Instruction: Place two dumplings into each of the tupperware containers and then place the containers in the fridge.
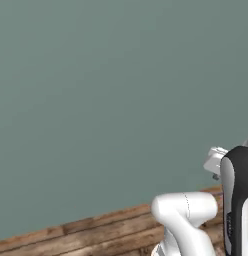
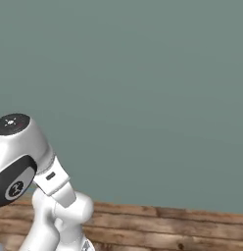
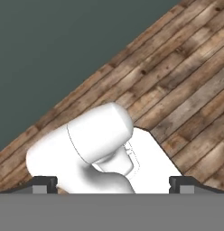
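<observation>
The dumplings, the tupperware containers and the fridge are all out of view. In the hand view my gripper (image 3: 114, 185) points down at the wooden floor and at my own base. Its two dark fingertips (image 3: 44, 184) stand far apart at the bottom edge, open, with nothing held between them. In the base views the arm is folded close to the cameras.
A plain grey-green wall (image 1: 96, 100) stands right in front of the base and takes up most of both base views. Brown wooden floor planks (image 2: 182, 230) run along its foot, and the same floor (image 3: 186, 81) lies below the hand.
</observation>
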Robot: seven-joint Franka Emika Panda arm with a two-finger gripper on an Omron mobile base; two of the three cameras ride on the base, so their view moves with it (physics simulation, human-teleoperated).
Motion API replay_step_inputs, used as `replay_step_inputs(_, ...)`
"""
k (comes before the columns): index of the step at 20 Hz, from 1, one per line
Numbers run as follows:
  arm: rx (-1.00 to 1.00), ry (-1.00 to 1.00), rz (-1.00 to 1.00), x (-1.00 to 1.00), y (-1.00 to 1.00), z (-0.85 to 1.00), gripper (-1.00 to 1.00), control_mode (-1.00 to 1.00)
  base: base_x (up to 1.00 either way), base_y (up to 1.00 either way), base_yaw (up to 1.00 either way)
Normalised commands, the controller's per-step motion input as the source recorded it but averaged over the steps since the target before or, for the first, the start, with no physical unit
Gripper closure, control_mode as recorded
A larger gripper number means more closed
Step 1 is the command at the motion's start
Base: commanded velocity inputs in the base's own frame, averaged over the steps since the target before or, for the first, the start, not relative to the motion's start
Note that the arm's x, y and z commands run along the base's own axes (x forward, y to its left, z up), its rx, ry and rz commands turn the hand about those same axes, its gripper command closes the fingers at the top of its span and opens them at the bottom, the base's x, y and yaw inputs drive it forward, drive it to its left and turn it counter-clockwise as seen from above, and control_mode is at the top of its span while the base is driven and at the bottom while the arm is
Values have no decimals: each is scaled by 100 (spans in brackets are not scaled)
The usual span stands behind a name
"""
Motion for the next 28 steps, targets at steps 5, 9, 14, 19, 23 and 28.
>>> replay_step_inputs(5, 0, 0, 0, 0, 0, 0, -100, 100, 0, 71, -68)
replay_step_inputs(9, 0, 0, 0, 0, 0, 0, -100, 100, -2, 55, -71)
replay_step_inputs(14, 0, 0, 0, 0, 0, 0, -100, 100, -26, 53, -60)
replay_step_inputs(19, 0, 0, 0, 0, 0, 0, -100, 100, -56, 56, -43)
replay_step_inputs(23, 0, 0, 0, 0, 0, 0, -100, 100, -76, 40, -34)
replay_step_inputs(28, 0, 0, 0, 0, 0, 0, -100, 100, -94, 25, -30)
